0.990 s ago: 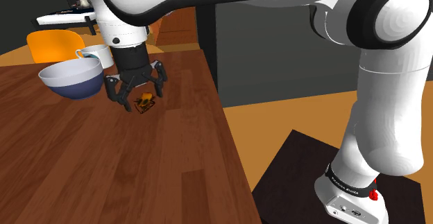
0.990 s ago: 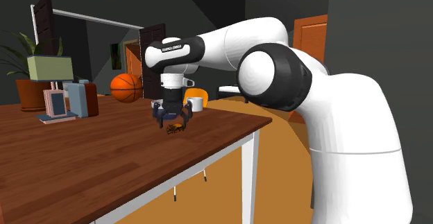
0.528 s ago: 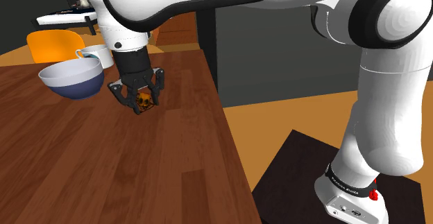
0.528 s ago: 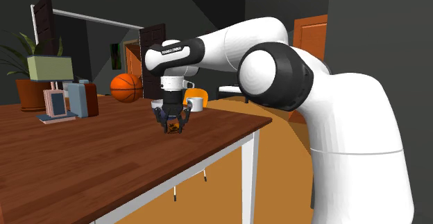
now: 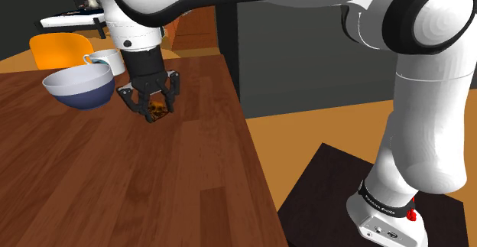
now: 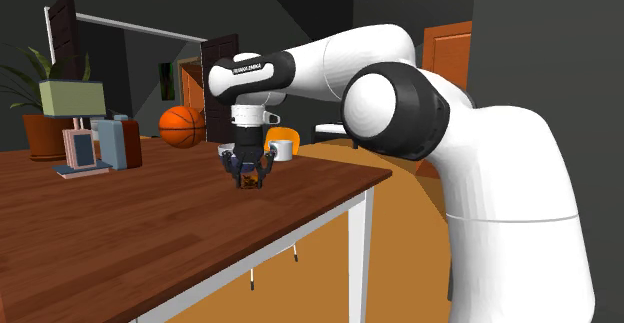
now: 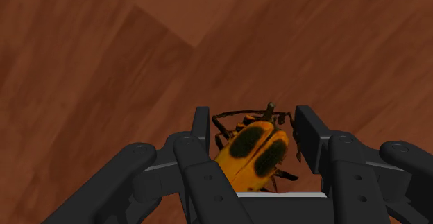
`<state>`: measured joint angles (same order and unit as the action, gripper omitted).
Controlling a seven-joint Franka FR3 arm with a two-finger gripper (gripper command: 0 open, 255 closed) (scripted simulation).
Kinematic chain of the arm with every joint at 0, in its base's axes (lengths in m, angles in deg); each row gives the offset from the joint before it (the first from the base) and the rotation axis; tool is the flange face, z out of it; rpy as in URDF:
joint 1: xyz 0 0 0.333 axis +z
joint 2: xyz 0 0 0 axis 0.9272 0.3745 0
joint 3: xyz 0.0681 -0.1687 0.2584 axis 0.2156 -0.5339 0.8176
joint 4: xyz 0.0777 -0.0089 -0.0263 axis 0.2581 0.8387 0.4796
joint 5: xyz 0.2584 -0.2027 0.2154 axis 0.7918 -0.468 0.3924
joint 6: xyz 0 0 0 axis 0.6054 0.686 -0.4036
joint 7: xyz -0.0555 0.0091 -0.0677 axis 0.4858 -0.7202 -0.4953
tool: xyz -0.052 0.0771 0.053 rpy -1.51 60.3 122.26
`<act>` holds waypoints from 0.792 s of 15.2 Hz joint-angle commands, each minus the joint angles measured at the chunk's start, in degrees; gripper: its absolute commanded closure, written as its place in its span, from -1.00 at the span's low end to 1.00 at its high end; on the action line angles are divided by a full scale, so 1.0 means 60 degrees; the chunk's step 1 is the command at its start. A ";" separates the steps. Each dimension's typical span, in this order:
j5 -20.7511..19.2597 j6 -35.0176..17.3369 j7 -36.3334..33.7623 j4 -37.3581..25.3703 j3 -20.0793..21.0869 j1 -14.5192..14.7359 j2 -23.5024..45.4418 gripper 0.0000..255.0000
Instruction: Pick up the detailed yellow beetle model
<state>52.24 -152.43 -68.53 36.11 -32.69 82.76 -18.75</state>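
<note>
Because the yellow beetle model (image 7: 253, 153) is small, with wire-thin black legs and antennae splayed round a hard-looking glossy shell, I judge it light and stiff in the body. It looks fragile at the edges and probably slippery on its rounded wing cases.

Reading the shoulder view from its left, there is a blue-and-white bowl (image 5: 76, 87) with a white mug (image 5: 107, 60) behind it. Next comes the black gripper (image 5: 157, 112), pointing down at the wooden table (image 5: 92, 177) with the beetle between its tips, not far from the table edge on that view's right. Whether the beetle rests on the wood or hangs just clear of it I cannot tell.

From the wrist camera the fingers (image 7: 201, 127) stand no wider apart than the beetle, one against each flank where legs meet shell, so the hand has it clasped. That seems the right hold: across the short axis, on the firm body, with gentle force so no leg snaps. Its long axis runs between the pads, slightly skewed. The tail lies toward the palm, the head and antennae point away from it, and the back faces the camera.
</note>
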 commanded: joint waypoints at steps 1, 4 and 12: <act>-0.0028 0.0281 -0.0008 -0.0351 0.0004 0.0037 0.0076 1.00; -0.0082 0.0732 -0.0029 -0.0925 0.0013 0.0108 0.0206 1.00; -0.0322 0.2081 -0.0104 -0.2821 0.0028 0.0413 0.0777 1.00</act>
<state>50.57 -141.19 -69.09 20.98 -32.52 84.92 -14.70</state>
